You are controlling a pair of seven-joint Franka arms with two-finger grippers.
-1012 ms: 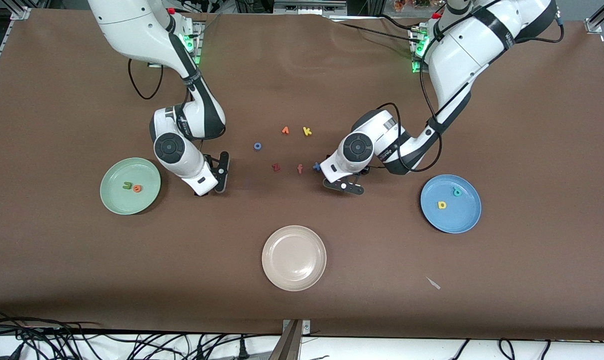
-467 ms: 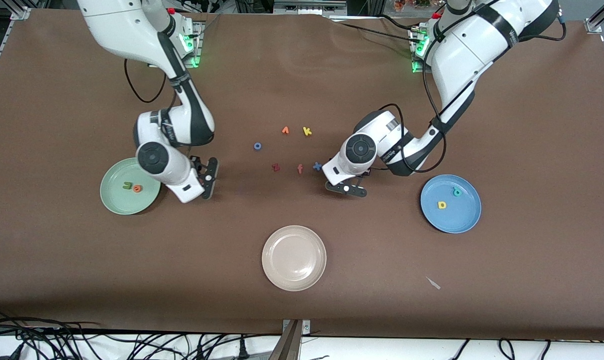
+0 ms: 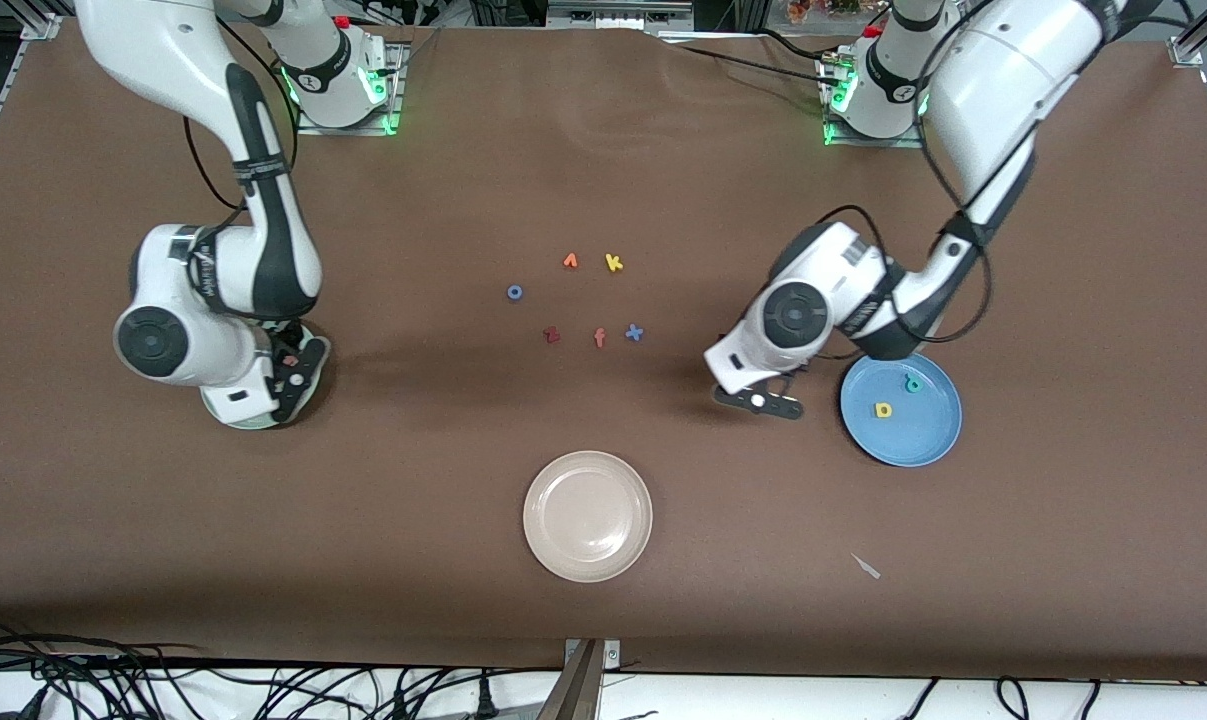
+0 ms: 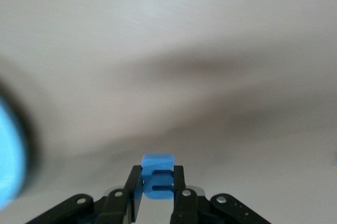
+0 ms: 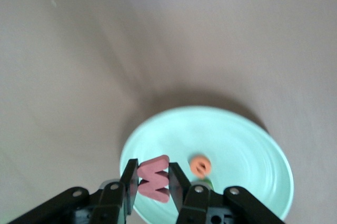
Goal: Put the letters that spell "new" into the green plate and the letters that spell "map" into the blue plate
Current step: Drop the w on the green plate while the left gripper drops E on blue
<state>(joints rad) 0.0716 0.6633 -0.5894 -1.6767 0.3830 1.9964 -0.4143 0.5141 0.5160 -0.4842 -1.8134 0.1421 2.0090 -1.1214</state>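
Front view: the right gripper (image 3: 288,385) hangs over the green plate (image 3: 263,424), which its wrist almost wholly covers; only a sliver of rim shows toward the right arm's end of the brown worktop (image 3: 603,600). The left gripper (image 3: 760,402) hangs over bare worktop just beside the blue plate (image 3: 913,445), which holds the yellow a (image 3: 883,409) and the teal p (image 3: 912,383). In the middle lie a blue o (image 3: 514,292), an orange v-like letter (image 3: 570,261), a yellow k (image 3: 614,263), a dark red z (image 3: 551,335), an orange f (image 3: 599,338) and a blue x (image 3: 634,333). A cream plate (image 3: 588,516) sits nearer the camera.

Left wrist view: the jaws are clamped on the blue m (image 4: 157,176), with a blurred edge of the blue plate at the frame's side.

Right wrist view: the jaws are clamped on the pinkish-red w (image 5: 154,178), over the rim of the green plate, where the orange e (image 5: 200,166) lies.
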